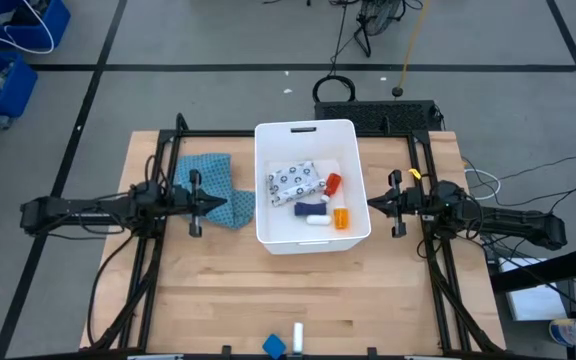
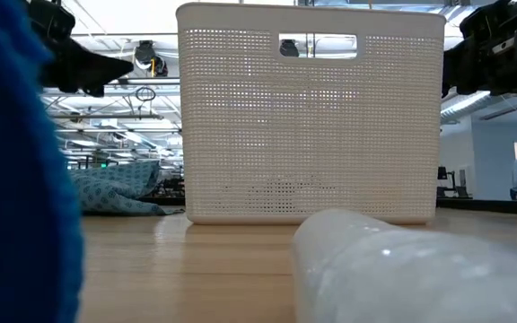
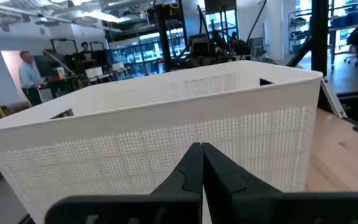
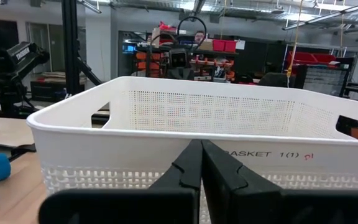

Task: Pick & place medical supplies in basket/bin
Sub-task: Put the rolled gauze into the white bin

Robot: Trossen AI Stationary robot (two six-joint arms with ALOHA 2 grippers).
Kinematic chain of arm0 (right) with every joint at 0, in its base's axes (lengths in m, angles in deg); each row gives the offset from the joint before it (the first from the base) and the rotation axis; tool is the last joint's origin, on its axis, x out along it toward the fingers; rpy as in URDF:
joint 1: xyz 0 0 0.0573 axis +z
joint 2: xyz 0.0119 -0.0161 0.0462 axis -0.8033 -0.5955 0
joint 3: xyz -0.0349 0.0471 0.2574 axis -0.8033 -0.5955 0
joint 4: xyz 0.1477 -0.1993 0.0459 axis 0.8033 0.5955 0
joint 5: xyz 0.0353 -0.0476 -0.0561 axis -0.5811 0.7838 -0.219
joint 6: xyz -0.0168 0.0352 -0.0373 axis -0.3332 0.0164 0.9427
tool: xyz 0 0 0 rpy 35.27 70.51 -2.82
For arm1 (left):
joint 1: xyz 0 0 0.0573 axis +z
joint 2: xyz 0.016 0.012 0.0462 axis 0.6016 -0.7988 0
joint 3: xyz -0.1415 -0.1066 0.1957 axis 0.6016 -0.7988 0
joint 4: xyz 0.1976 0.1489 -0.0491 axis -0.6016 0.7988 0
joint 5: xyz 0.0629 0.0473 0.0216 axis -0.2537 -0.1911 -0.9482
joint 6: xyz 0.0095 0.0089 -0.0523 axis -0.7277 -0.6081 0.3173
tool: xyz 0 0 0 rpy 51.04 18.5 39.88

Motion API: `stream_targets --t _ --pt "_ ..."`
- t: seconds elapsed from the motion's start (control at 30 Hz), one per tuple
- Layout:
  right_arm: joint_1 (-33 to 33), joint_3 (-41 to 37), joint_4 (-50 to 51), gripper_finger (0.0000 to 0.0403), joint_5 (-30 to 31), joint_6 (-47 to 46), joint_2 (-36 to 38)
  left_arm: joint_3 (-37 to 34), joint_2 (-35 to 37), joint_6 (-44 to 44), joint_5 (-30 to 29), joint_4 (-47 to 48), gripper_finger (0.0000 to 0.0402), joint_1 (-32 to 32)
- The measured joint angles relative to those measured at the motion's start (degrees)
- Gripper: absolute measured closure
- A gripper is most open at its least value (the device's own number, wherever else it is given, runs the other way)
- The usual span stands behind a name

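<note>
The white basket (image 1: 312, 185) stands mid-table with its handle slot on the far rim. On its floor lie the flat patterned pouch (image 1: 295, 181), the red bottle (image 1: 332, 182), the orange pill bottle (image 1: 341, 217), a blue piece (image 1: 306, 208) and a small white item (image 1: 317, 220). A blue piece (image 1: 274, 346) and a white tube (image 1: 297, 335) lie at the table's near edge. My left gripper (image 1: 230, 203) hovers shut just left of the basket, raised above the table (image 2: 119, 67). My right gripper (image 1: 370, 203) hovers shut just right of the basket.
A teal patterned cloth (image 1: 213, 185) lies on the table left of the basket, under my left gripper. Black frame rails (image 1: 158, 250) run along both table sides. In the low view the blue piece (image 2: 16, 179) and the white tube (image 2: 402, 269) fill the foreground. People stand in the room behind.
</note>
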Motion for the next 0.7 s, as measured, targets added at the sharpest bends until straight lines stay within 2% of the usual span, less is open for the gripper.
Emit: stream_targets --t 0.7 --pt "0.00 0.00 0.93 0.0403 -0.01 0.53 0.00 -0.64 -0.05 1.00 4.17 -0.43 0.0401 1.88"
